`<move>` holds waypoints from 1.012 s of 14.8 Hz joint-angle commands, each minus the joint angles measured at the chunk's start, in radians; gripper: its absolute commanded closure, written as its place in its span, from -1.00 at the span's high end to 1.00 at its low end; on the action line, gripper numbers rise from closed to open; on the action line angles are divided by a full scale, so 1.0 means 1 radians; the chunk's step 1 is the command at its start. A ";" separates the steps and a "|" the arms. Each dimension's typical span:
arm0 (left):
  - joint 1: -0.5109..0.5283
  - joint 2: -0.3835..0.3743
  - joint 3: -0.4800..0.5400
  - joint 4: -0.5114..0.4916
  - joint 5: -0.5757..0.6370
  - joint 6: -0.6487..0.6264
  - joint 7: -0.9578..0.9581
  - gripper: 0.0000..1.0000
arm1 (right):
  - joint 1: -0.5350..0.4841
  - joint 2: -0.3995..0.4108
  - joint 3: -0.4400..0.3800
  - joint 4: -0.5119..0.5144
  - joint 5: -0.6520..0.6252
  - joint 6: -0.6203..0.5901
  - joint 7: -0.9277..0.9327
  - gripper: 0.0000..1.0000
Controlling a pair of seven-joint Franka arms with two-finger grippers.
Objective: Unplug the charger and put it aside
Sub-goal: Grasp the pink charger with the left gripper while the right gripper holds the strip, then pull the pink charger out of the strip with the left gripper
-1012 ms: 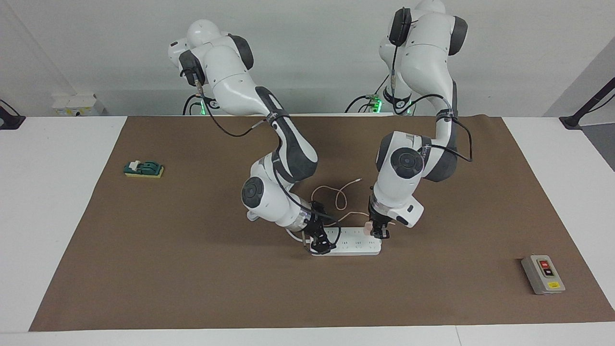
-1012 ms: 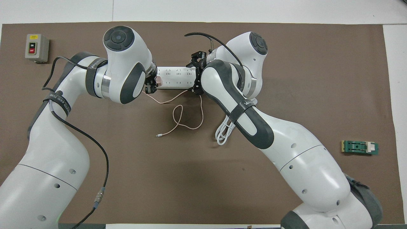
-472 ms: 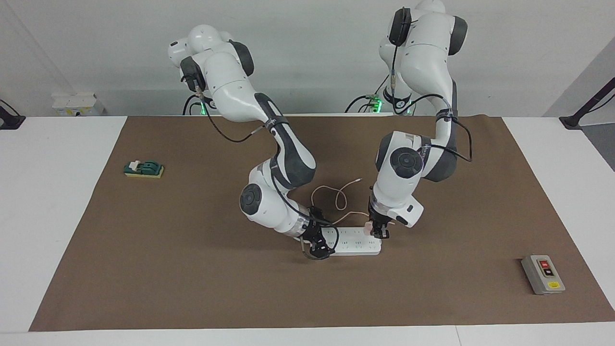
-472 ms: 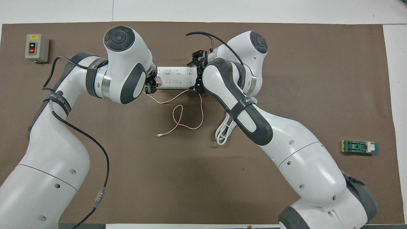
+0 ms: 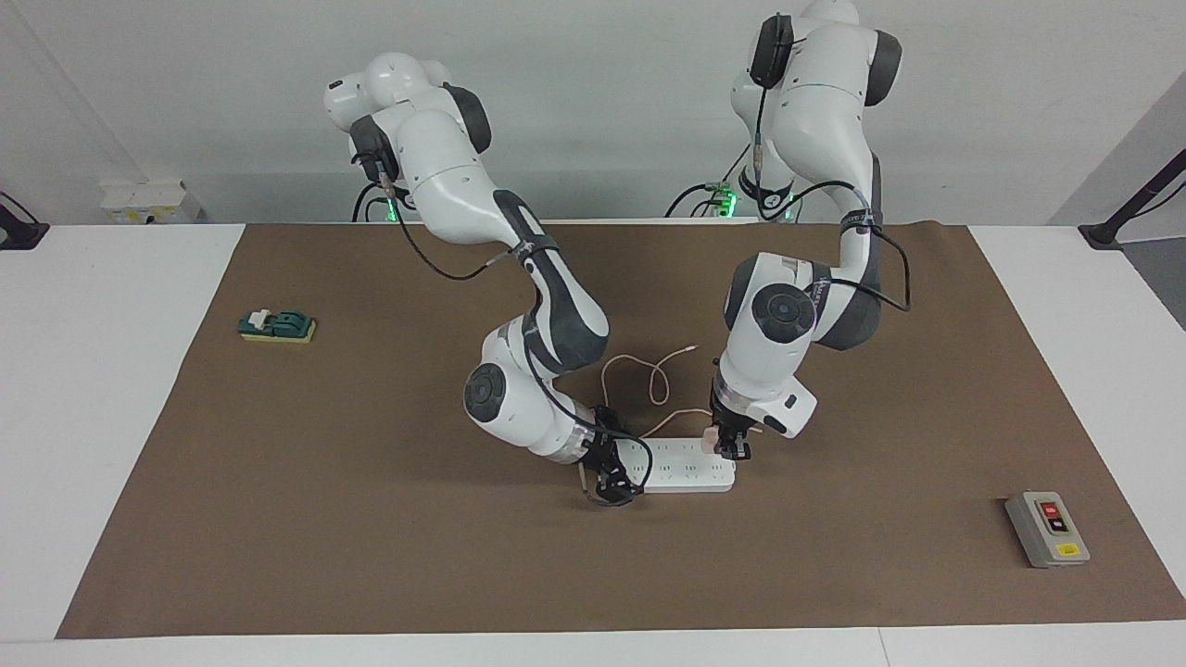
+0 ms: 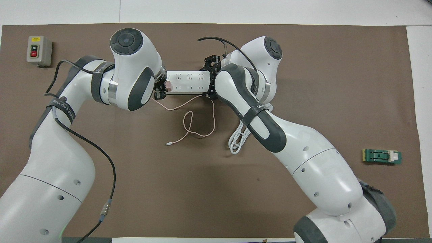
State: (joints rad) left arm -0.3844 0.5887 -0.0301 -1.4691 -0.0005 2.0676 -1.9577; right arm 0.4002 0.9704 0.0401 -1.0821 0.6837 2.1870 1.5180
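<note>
Right gripper [image 5: 611, 482] sits at the white six-outlet power strip's [image 5: 686, 466] end toward the right arm, fingers spread across its width; contact is unclear. The small pale-pink cube charger [image 5: 709, 439], mostly hidden, is plugged in at the strip's other end, left gripper [image 5: 732, 446] clamped on it. One thin pink cable [image 6: 189, 121] loops at the strip's 6 o'clock overhead. One grey switch box [image 5: 1047, 529], one green block [image 5: 278, 325], one brown mat [image 5: 371, 519].

Matt brown paper-like mat [image 5: 324, 519], glossy white plastic power strip [image 5: 690, 468], smooth white tabletop [image 5: 93, 389]
</note>
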 commanded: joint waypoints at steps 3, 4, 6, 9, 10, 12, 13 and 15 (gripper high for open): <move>-0.007 -0.033 0.009 -0.054 0.019 0.028 -0.009 -1.00 | 0.008 0.022 0.000 0.022 -0.018 0.025 -0.021 -0.55; -0.005 -0.033 0.009 -0.053 0.019 0.026 -0.009 -1.00 | 0.008 0.022 0.000 0.024 -0.021 0.025 -0.021 -0.55; 0.001 -0.033 0.010 -0.040 0.020 0.006 -0.007 -1.00 | 0.008 0.022 0.000 0.022 -0.021 0.025 -0.021 -0.54; 0.005 -0.036 0.010 0.001 0.036 -0.043 0.000 -1.00 | 0.006 0.022 0.000 0.022 -0.021 0.023 -0.021 -0.54; 0.009 -0.046 0.010 0.025 0.036 -0.076 0.002 -1.00 | 0.006 0.021 0.000 0.022 -0.021 0.023 -0.021 -0.54; 0.021 -0.081 0.012 0.035 0.034 -0.124 0.029 -1.00 | 0.006 0.021 0.000 0.022 -0.021 0.022 -0.021 -0.54; 0.036 -0.104 0.010 0.035 0.027 -0.135 0.042 -1.00 | 0.006 0.021 0.000 0.022 -0.023 0.022 -0.021 -0.54; 0.071 -0.165 0.007 0.027 0.020 -0.170 0.089 -1.00 | 0.005 0.021 -0.002 0.022 -0.029 0.020 -0.021 -0.54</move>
State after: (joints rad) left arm -0.3593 0.5204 -0.0207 -1.4134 0.0075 1.9649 -1.9252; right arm 0.4007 0.9703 0.0401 -1.0821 0.6805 2.1887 1.5223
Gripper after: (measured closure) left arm 0.687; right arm 0.053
